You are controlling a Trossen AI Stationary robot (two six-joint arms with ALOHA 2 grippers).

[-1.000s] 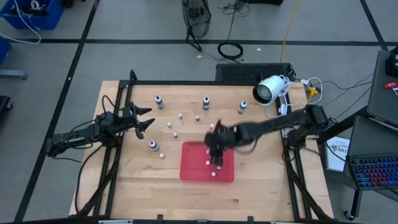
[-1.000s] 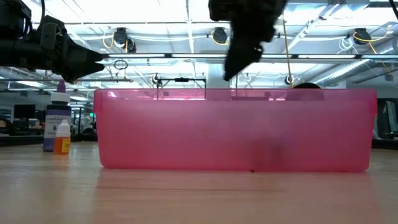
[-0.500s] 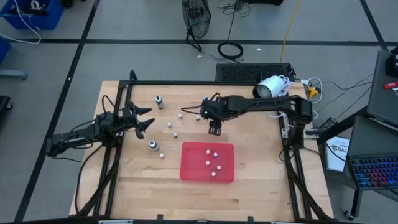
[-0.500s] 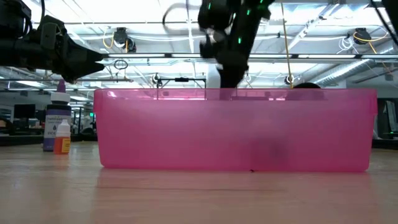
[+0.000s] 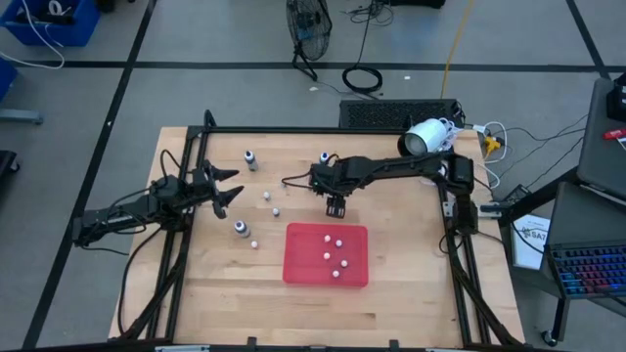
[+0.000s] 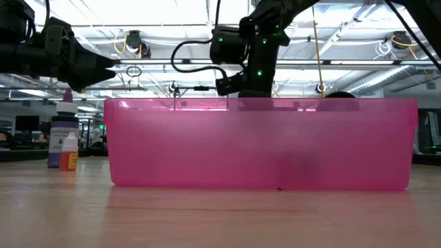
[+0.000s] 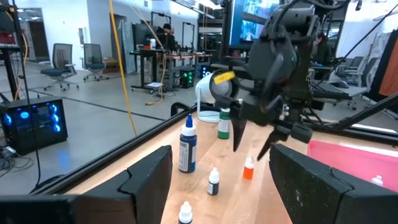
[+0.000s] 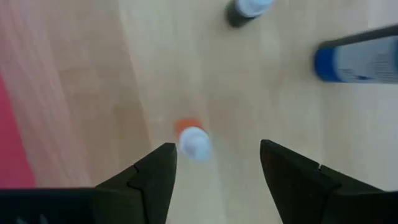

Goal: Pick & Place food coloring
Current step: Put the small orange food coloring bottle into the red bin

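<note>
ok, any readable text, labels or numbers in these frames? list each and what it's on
None can be read.
Blue bottle: the label carries a drop shape, its print too blurred to read.
Paper beside the table: dark print, too small to read.
Small orange bottle: no label in view.

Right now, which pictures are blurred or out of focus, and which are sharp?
Right wrist view: motion-blurred, the orange small bottle smeared. Low view: the near red tray is soft and hides the table behind it. High view: sharp overall. Left wrist view: fairly sharp on the right gripper.
</note>
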